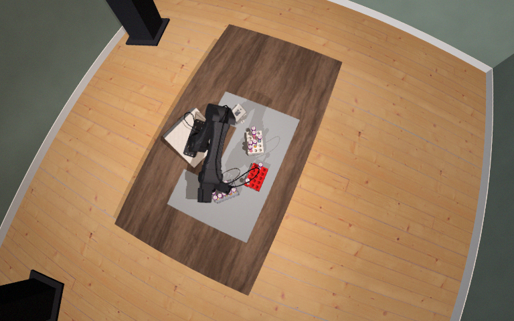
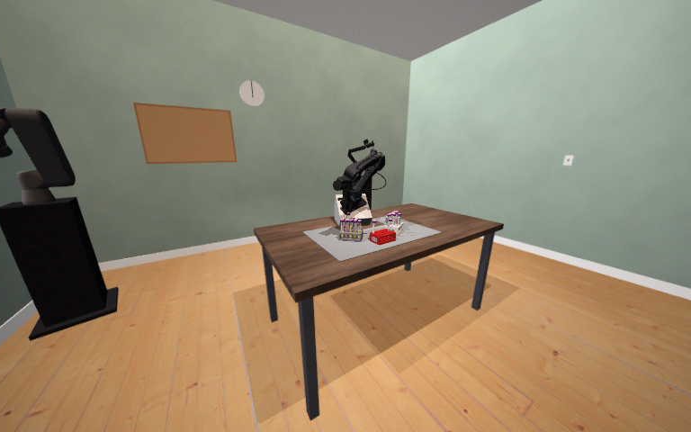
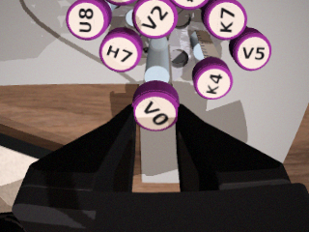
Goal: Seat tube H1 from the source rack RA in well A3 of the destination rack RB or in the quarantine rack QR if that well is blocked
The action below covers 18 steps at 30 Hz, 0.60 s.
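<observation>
My gripper is shut on tube V0, which has a purple cap, at the near edge of the cluster of tubes. In the wrist view, the caps of H7, K4, V2, U8, K7 and V5 show beyond it. No cap reading H1 can be made out; some caps are cut off at the top. The grey rack RA is partly hidden by the arm from above. The white rack RB holds several tubes.
The red rack QR stands between RA and RB with a few tubes. A small white box lies at the mat's far end, near the arm base. Black cables hang over QR in the overhead view.
</observation>
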{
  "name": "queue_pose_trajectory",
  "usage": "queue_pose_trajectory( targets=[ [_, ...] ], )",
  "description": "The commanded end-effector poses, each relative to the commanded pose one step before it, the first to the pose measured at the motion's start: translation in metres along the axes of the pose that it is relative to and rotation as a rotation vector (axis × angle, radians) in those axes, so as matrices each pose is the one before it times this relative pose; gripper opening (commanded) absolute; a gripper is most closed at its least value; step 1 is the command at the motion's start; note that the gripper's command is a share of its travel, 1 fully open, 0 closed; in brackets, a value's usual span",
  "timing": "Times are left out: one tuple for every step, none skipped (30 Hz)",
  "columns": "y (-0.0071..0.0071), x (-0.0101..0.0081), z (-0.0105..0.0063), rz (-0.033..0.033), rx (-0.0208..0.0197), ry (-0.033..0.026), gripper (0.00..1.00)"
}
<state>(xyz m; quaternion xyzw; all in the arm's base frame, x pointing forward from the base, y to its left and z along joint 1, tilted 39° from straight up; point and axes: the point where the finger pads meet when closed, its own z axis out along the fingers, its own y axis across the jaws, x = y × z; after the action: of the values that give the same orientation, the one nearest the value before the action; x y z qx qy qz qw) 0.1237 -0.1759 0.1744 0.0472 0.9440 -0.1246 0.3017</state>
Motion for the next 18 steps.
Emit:
queue_pose_trajectory(
  targets=[
    [-0.00333,-0.00622,-0.00409,-0.01542,0.03653,-0.01894,0.0],
    [0.0,0.0,0.0,0.0,0.0,0.0,0.0],
    [0.00074,0.00475,0.00229,0.0158,-0.00246,0.00739,0.0],
    [0.00182,0.0014,0.0021,0.00092,-0.00669,0.00271,0.0],
    [0.0006,-0.00032,0.00075,-0.00315,-0.00208,-0.00024,0.0],
    [-0.0007,-0.00179,-0.00053,-0.00703,0.0028,-0.00174,0.0],
    [-0.00402,-0.00421,-0.00347,-0.00939,0.01523,-0.00589,0.0],
    [0.00026,-0.00012,0.0007,0.00051,-0.0015,-0.00138,0.0],
    [0.00222,0.00277,0.00281,0.00582,-0.00824,0.00486,0.0],
    [0.00149,0.0035,0.00245,0.00966,-0.00548,0.00563,0.0],
    [0.00003,0.00011,0.00054,-0.0005,-0.0001,0.0005,0.0],
    [-0.00143,-0.0027,-0.0012,-0.00867,0.00544,-0.0032,0.0],
    [-0.00209,-0.00235,-0.00156,-0.00472,0.00743,-0.00414,0.0],
    [0.00125,0.00087,0.00163,0.00265,-0.00514,-0.00004,0.0],
    [0.00198,0.0033,0.00291,0.00785,-0.00799,0.00621,0.0],
    [0.00042,0.0019,0.00161,0.00557,-0.00321,0.00391,0.0],
    [-0.00092,-0.00031,0.00011,-0.00026,0.00114,0.00025,0.0],
    [0.0,0.0,0.0,0.0,0.0,0.0,0.0]
  ],
)
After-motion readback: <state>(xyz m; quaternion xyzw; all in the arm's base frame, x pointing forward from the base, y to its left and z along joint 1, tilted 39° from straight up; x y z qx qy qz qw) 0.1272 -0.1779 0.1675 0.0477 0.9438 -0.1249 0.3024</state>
